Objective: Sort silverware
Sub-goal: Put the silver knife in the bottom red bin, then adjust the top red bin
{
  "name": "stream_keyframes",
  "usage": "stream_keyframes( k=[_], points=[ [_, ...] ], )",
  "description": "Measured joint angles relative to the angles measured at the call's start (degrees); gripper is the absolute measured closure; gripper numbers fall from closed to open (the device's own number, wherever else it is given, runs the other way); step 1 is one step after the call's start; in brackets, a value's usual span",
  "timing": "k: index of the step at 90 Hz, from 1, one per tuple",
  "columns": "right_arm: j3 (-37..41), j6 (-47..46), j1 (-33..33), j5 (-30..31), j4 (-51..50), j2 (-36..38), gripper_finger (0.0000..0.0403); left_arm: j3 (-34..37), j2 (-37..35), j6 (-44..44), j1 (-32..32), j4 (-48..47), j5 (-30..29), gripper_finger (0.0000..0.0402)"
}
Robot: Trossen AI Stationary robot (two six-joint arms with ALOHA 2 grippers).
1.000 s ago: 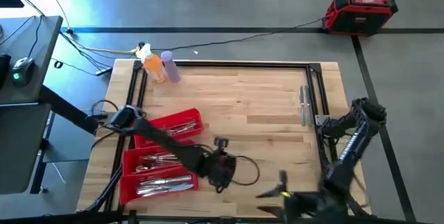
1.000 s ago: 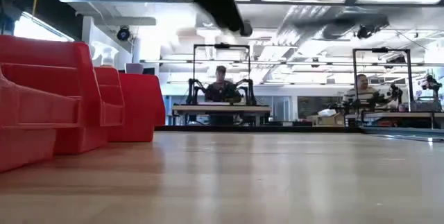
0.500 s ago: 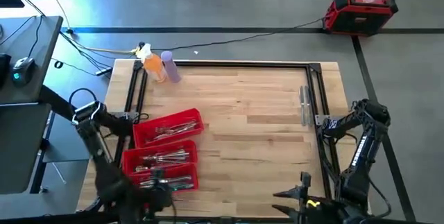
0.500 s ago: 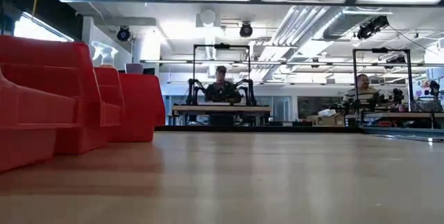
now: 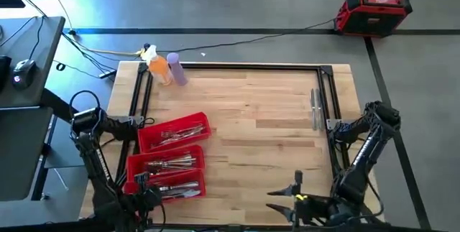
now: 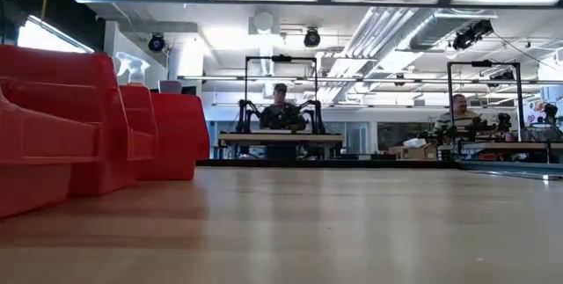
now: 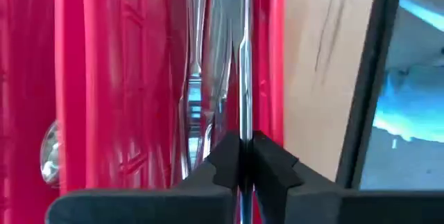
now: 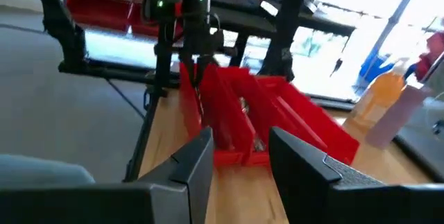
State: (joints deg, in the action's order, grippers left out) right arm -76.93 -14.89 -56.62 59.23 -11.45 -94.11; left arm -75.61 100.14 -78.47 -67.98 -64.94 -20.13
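Lower left in the high view, the left tool (image 5: 144, 187) is shut on a thin shiny silver knife (image 7: 244, 71) over the nearest red plastic tray (image 5: 128, 186) on the bench. Next it should let go. The right tool (image 5: 287, 197) waits open.

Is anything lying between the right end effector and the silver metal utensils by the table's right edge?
Nothing visible: only bare wooden table lies between the open right end effector and those slim silver metal utensils. The left end effector grips another utensil over the red plastic tray.
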Motion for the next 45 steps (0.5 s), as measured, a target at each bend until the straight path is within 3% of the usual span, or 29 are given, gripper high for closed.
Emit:
stream_keyframes(
  k=[19,34,45],
  points=[
    [-0.02,-8.74,6.51,-3.11,-1.83,-3.73,0.0279,1.33,-0.33,-2.31,0.03,-2.39,4.35,0.0324],
    [-0.02,-9.3,19.9,-20.08,-2.85,-7.29,0.0279,1.33,-3.35,-5.43,-0.31,-3.7,12.7,0.028],
    [0.0,-10.13,32.9,-29.88,-2.68,-7.74,0.0279,1.31,-6.66,-9.89,-2.21,-4.04,13.71,0.0273]
  ],
)
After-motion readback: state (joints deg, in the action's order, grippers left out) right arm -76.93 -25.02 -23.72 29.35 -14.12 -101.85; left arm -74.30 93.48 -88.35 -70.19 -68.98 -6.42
